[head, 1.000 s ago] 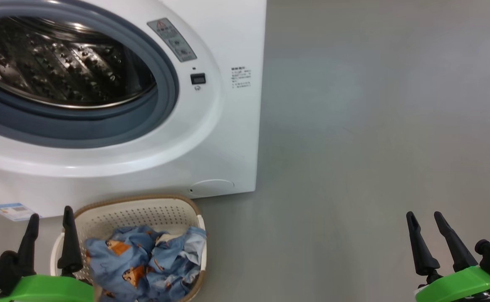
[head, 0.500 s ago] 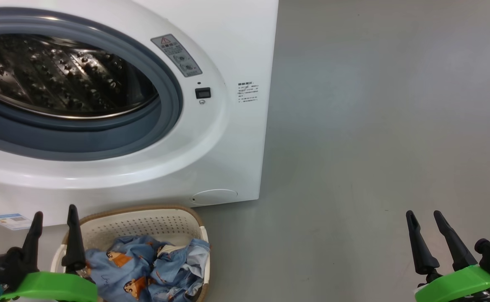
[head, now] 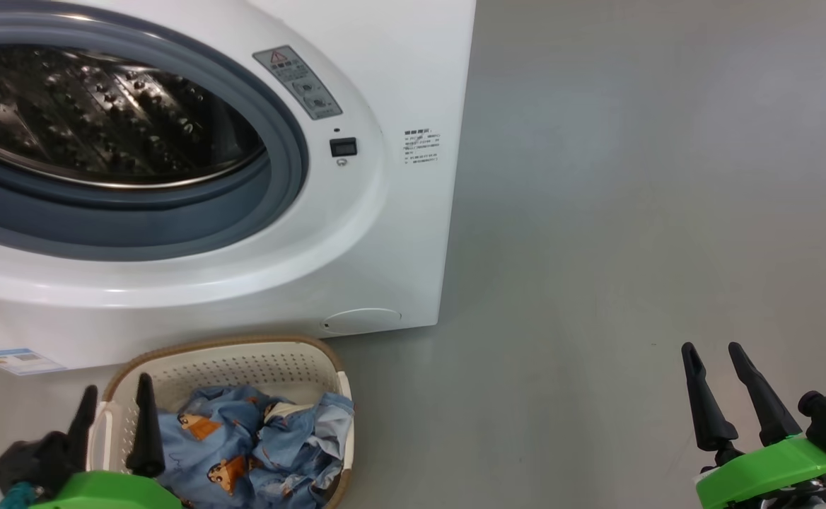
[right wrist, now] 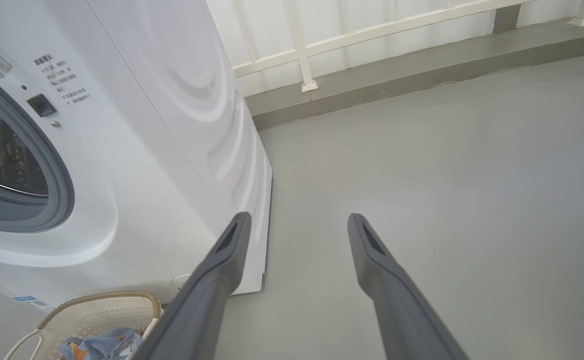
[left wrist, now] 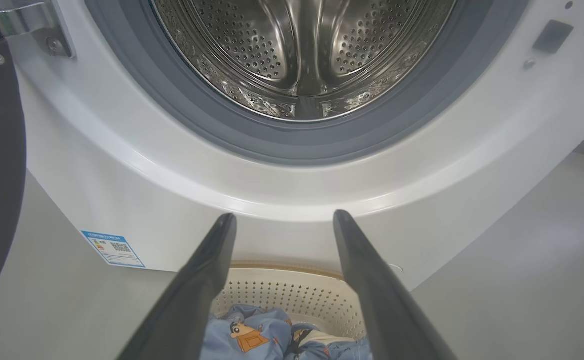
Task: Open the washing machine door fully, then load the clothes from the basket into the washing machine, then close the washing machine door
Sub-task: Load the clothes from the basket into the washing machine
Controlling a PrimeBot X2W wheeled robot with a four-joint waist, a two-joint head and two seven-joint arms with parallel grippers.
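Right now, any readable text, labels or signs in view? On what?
No words are legible.
Grey warning sticker, red triangle sign at its top, on the washing machine front: text too small.
Black printed lines right of that sticker: blurred.
Blue label with a QR code, lower front: too small.

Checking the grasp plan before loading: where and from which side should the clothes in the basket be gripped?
Probably best to pinch the raised crumpled fold near the middle of the clothes, coming straight down from above: the basket walls them in on every side and only its top is open. The open left gripper hangs nearest.
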